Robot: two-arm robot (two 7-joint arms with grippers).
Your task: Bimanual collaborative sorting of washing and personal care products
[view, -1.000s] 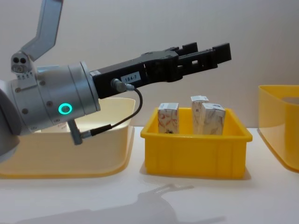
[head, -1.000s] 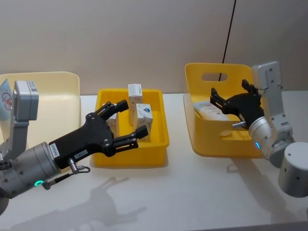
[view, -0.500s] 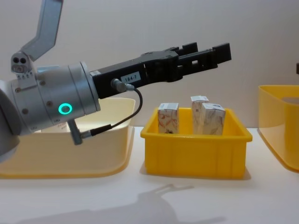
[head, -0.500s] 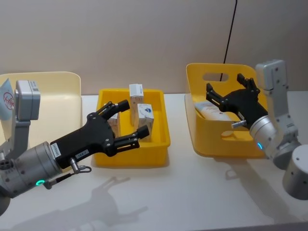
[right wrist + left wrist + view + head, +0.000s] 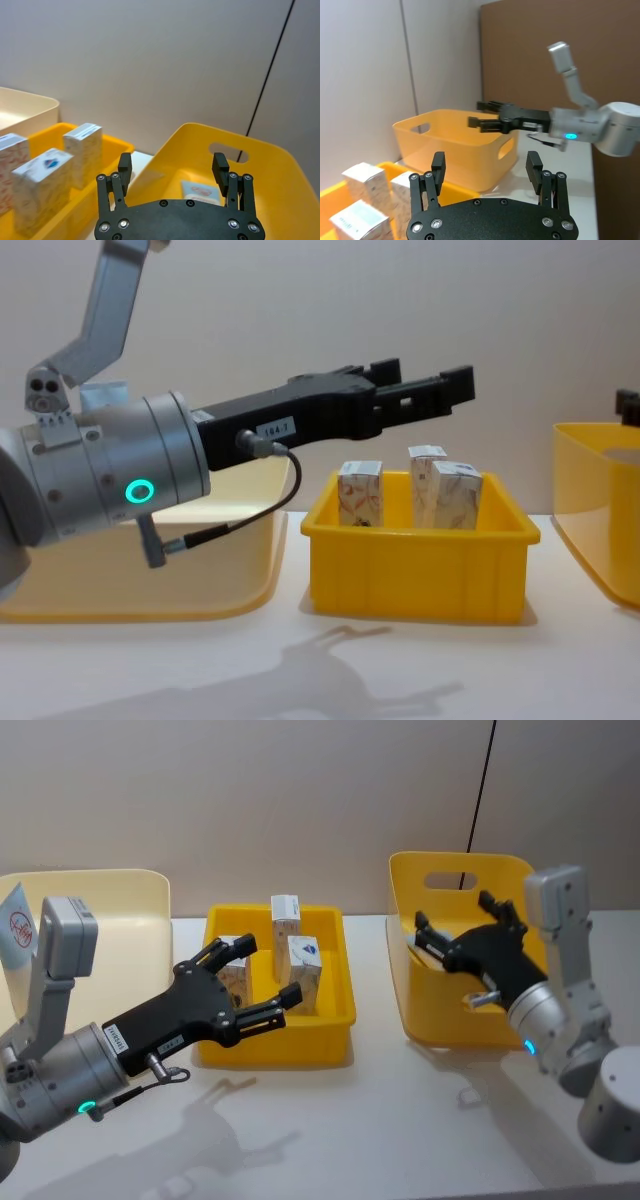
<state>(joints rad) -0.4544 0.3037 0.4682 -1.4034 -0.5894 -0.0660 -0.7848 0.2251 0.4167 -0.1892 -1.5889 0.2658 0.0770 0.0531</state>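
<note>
Cartons (image 5: 303, 963) looked like the next job. Three of them stood upright in the shallow yellow tray (image 5: 275, 1050) in the middle of the tabletop (image 5: 400, 1120), and nothing was touching them. One tube (image 5: 200, 192) lay flat on the floor of the tall yellow bin (image 5: 440, 1020) on the right. A second tube (image 5: 15, 925) poked up at the cream bin (image 5: 120, 885) on the far left.

What changed over the last second: the right tool (image 5: 450, 917) had slid from over the middle of the tall bin toward its left wall, so toward the tray. Its fingers were spread wide with nothing in them. The tube stayed behind in the bin, so I'd guess that drop-off was done and the arm was heading out.

The left tool (image 5: 268, 970) had barely shifted, just eased back and down a touch. It hung over the tray's front-left part, just beside the nearest carton, also spread open and empty.

My read was that one item was sorted and the cartons were next, with the left tool best placed to close on one. The thing to watch would be both arms crowding the tray.
</note>
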